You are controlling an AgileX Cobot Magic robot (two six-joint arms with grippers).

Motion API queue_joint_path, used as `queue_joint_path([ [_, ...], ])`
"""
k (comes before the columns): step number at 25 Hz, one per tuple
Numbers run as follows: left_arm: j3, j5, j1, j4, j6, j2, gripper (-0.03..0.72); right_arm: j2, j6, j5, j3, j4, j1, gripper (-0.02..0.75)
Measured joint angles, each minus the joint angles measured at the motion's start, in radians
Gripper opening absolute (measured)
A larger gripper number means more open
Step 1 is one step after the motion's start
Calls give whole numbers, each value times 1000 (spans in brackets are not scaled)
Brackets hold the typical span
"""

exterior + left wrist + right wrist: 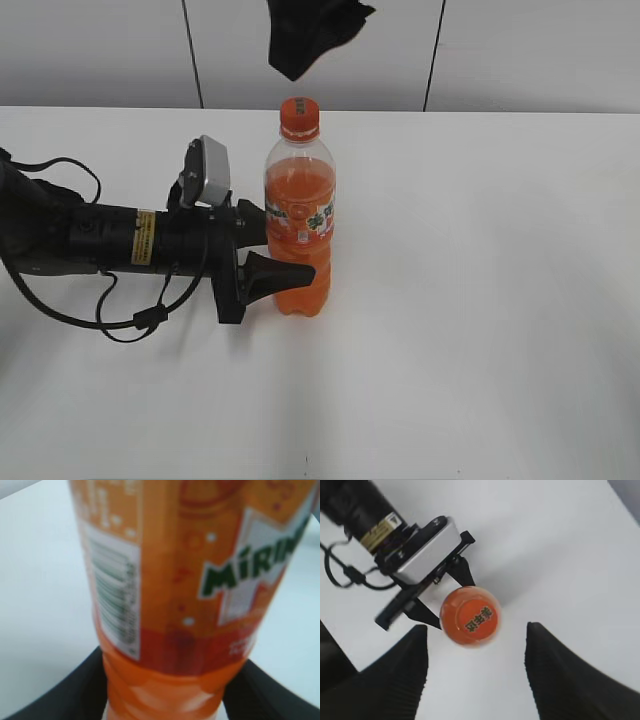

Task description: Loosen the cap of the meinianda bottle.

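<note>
Meinianda bottle (299, 225) upright on the white tabletop (480, 300), pinched low on its body from the left by the left end effector (285, 250); cap (299, 117) on top, right end effector (476, 667) spread wide above, clear of it.

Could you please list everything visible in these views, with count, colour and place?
meinianda bottle: one, clear plastic with orange drink and an orange-white-green label, upright near the middle of the table.
cap: one, orange, on top of the bottle, with dark characters on top in the right wrist view.
table: one, white, under everything.
wall: light grey panels with dark seams, behind the table.
left end effector: one, black, reaching in from the left, fingers on either side of the bottle's lower body.
wrist camera: one, silver-grey, on top of the left arm.
right end effector: one, black, above the cap, fingers spread apart, touching nothing.
</note>
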Motion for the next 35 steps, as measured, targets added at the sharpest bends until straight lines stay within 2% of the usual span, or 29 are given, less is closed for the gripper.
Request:
queue_joint_path([
  [4, 0, 0, 0, 0, 0, 0, 408, 0, 458, 0, 0, 0, 0, 461],
  [8, 0, 0, 0, 0, 0, 0, 408, 8, 654, 0, 0, -1, 0, 461],
  [13, 0, 0, 0, 0, 1, 0, 408, 46, 717, 0, 0, -15, 0, 461],
  [28, 0, 0, 0, 0, 1, 0, 408, 136, 742, 0, 0, -34, 0, 459],
  [31, 0, 0, 0, 0, 1, 0, 408, 142, 742, 0, 0, -34, 0, 423],
  [35, 0, 0, 0, 0, 1, 0, 408, 142, 742, 0, 0, -34, 0, 300],
])
